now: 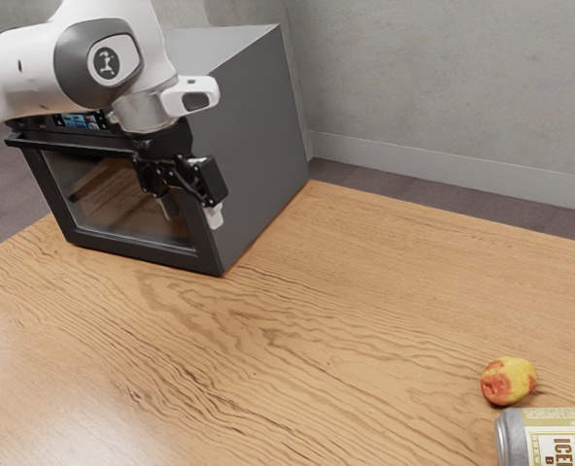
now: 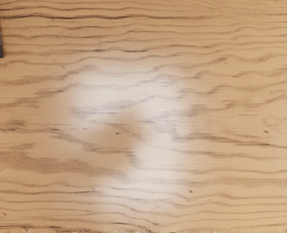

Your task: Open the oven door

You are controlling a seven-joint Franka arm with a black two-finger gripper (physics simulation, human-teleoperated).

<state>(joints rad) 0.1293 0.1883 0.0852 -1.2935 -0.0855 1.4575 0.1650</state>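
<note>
Exterior view: oven door (image 1: 103, 199) upright at the front of the oven (image 1: 253, 126), its upper edge and the control panel (image 1: 74, 121) partly masked by the arm (image 1: 35, 73). Gripper (image 1: 192, 211) beside the door, fingers apart, released; whether it touches, can't tell. Can (image 1: 550, 437) cropped, near a red-yellow fruit (image 1: 509, 381). Wrist view: wood tabletop (image 2: 206, 145), cut-off dark corner, identity unclear.

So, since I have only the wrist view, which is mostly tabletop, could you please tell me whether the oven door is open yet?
Observer: No, the exterior view shows the oven door shut.
Operator: Thank you; and how does the pincer stand?
Observer: The pincer is open, its two fingers apart.
Operator: Where would I find the handle, please?
Observer: The handle is a dark bar running along the door's top edge.
</note>
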